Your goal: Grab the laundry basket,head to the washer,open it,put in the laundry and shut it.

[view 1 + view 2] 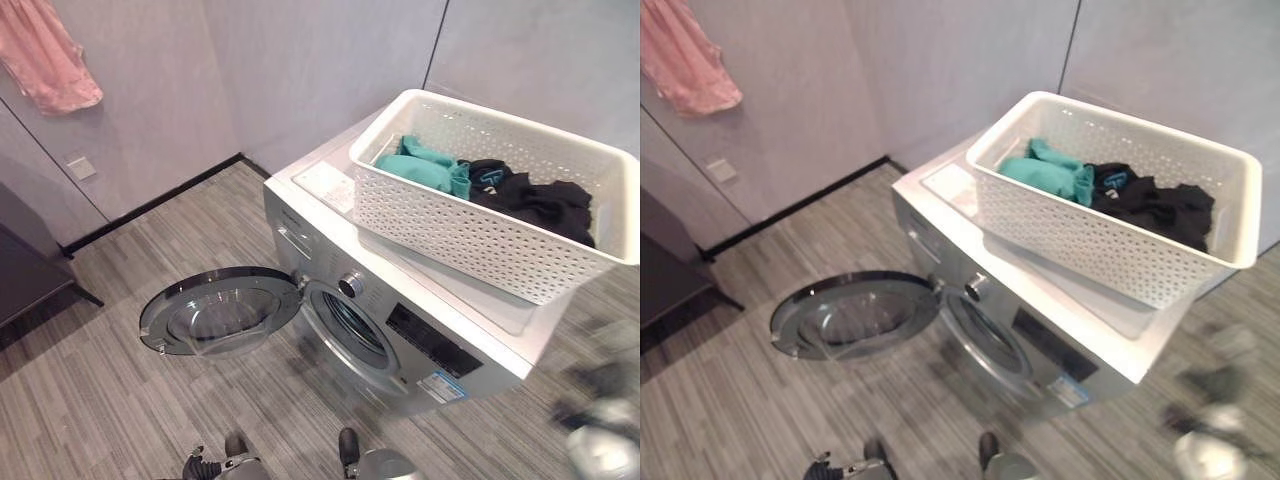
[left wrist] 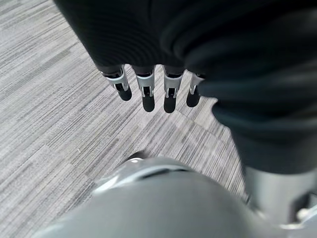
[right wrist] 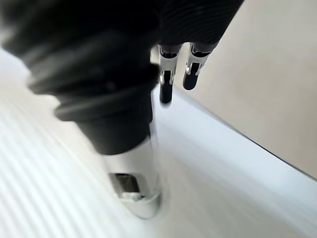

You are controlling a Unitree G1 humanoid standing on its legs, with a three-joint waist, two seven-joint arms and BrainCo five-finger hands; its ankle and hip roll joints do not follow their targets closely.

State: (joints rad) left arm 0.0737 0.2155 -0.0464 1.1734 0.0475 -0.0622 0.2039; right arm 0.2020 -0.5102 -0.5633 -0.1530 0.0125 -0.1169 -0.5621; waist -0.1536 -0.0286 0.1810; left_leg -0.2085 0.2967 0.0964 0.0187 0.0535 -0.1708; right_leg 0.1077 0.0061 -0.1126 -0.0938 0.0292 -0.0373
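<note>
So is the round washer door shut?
No, the round glass washer door hangs swung wide open beside the silver front-loading washer, leaving the drum opening uncovered.

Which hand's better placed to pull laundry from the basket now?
Right, probably. The laundry basket sits on the washer toward the robot's right, where the blurred right hand shows. The left hand hangs open over floor by the open door.

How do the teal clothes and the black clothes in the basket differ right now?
The teal clothes lie at the basket's end nearer the washer's open door; the black clothes lie at the far end. The teal pile looks smaller, the black wider. Both are crumpled and touch mid-basket.
</note>
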